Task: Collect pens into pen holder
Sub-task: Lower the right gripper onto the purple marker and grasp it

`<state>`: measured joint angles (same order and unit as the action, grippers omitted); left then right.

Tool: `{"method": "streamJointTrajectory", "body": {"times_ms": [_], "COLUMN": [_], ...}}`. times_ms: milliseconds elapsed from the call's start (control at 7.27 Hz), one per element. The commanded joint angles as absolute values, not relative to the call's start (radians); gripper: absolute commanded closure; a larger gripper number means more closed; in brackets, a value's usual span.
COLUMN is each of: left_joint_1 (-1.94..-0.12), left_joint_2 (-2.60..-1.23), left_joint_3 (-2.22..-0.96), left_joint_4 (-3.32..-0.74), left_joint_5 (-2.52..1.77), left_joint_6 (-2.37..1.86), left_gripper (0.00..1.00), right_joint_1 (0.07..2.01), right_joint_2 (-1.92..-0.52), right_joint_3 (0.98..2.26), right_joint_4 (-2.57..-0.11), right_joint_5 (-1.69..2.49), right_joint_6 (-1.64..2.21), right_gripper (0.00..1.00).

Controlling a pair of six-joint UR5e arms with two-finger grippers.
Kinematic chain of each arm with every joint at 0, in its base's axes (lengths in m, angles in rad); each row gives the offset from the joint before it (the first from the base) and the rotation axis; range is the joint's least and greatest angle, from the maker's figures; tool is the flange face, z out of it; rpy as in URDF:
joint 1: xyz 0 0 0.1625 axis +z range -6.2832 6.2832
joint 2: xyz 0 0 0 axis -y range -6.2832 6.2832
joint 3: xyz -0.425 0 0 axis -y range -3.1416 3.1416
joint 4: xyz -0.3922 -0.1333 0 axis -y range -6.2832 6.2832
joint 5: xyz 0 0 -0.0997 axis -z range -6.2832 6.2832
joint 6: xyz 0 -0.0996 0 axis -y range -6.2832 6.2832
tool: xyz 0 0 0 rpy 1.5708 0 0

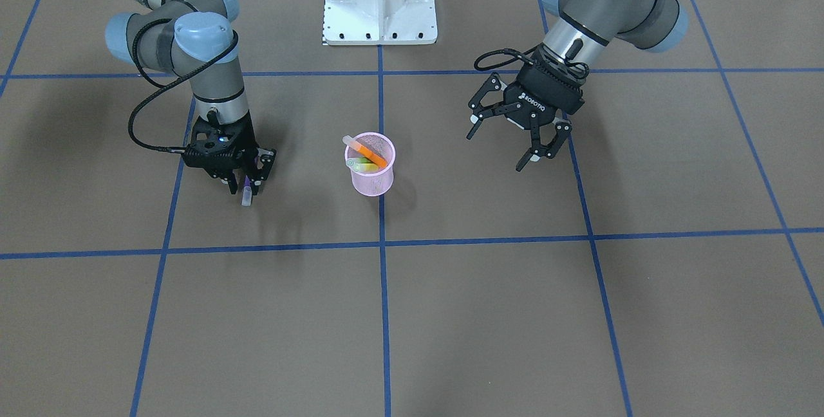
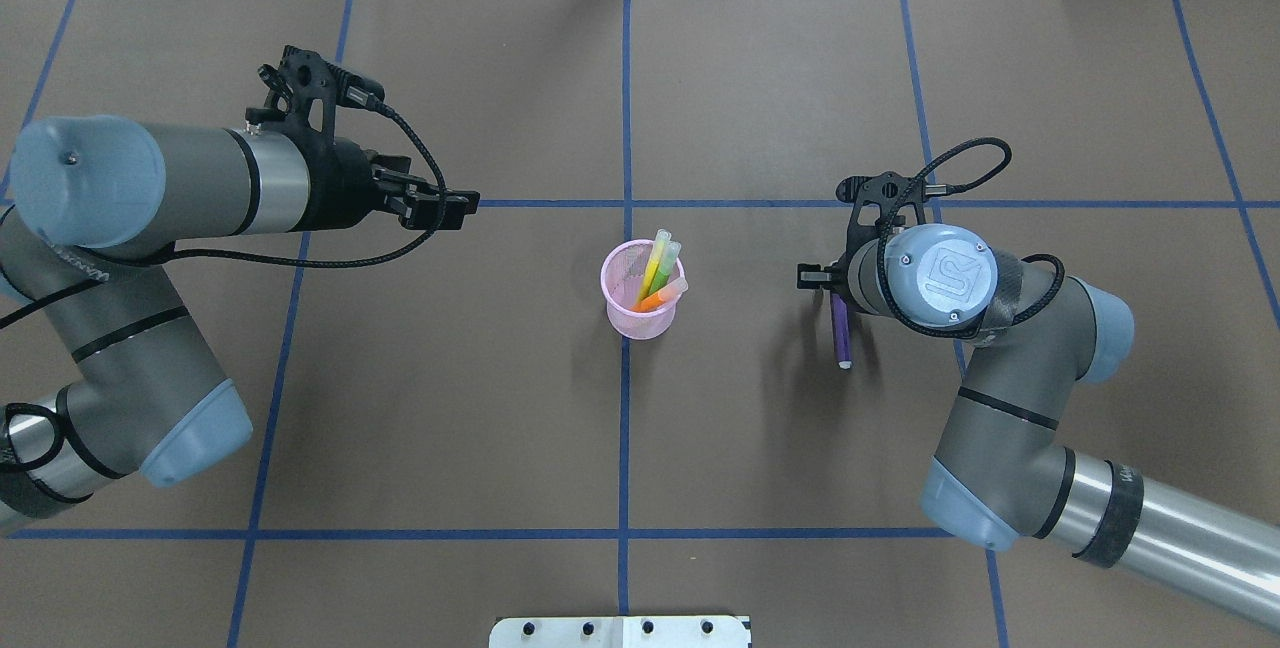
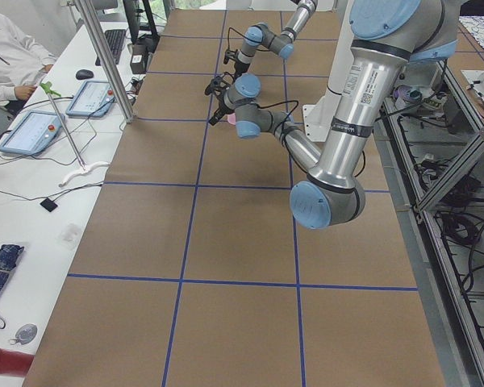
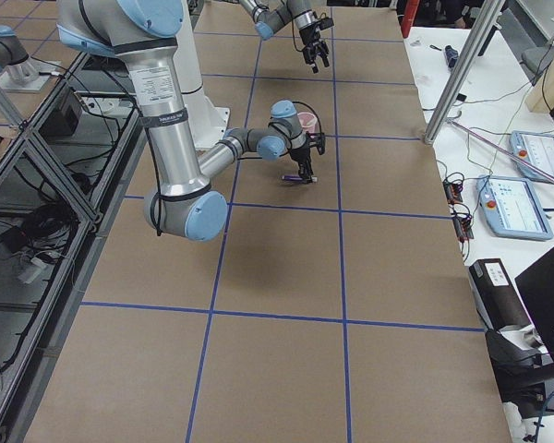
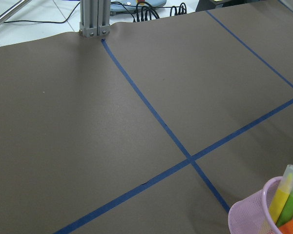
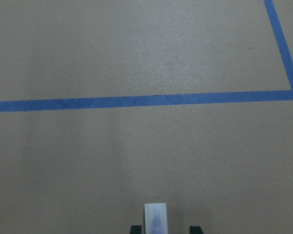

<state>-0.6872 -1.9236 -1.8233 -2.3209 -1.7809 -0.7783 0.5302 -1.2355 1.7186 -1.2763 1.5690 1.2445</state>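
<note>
1 purple pen [image 2: 841,333] vert., cap down

There were four pens; one purple pen [image 2: 841,333] lay between the fingers of the right gripper [image 1: 244,182]; three stood in the single pink pen holder [image 2: 640,313], between the right gripper and the left gripper [image 1: 499,150]: one orange [image 2: 662,297], one yellow [image 5: 279,201], one light green [image 5: 292,207]; two arms, one gripper each.

Open brown tabletop [image 1: 309,172] from right gripper [image 1: 245,184] to round pink wire-mesh cup [image 1: 373,177] — orange pen [image 1: 371,152], green pen [image 1: 362,165] leaning across its mouth.
</note>
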Motion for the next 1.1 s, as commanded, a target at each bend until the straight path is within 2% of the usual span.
{"method": "streamJointTrajectory", "body": {"times_ms": [0, 275, 413, 550, 963], "left_joint_1": [-0.687, -0.687, -0.687, -0.687, -0.687], "left_joint_2": [-1.924, -1.924, -1.924, -1.924, -1.924], "left_joint_3": [-1.822, -1.822, -1.822, -1.822, -1.819], "left_joint_4": [-2.321, -2.321, -2.321, -2.321, -2.321], "left_joint_5": [-1.781, -1.781, -1.781, -1.781, -1.781], "left_joint_6": [-0.778, -0.778, -0.778, -0.778, -0.778], "left_gripper": [0.01, 0.01, 0.01, 0.01, 0.01], "right_joint_1": [0.526, 0.525, 0.525, 0.525, 0.584], "right_joint_2": [-1.235, -1.235, -1.235, -1.230, -1.181], "right_joint_3": [1.717, 1.712, 1.712, 1.713, 1.742], "right_joint_4": [-1.276, -1.278, -1.276, -1.276, -1.278], "right_joint_5": [1.569, 1.569, 1.569, 1.568, 1.562], "right_joint_6": [1.241, 1.242, 1.250, 1.252, 1.252], "right_gripper": [0.54, 0.58, 0.81, 1.00, 1.00]}}
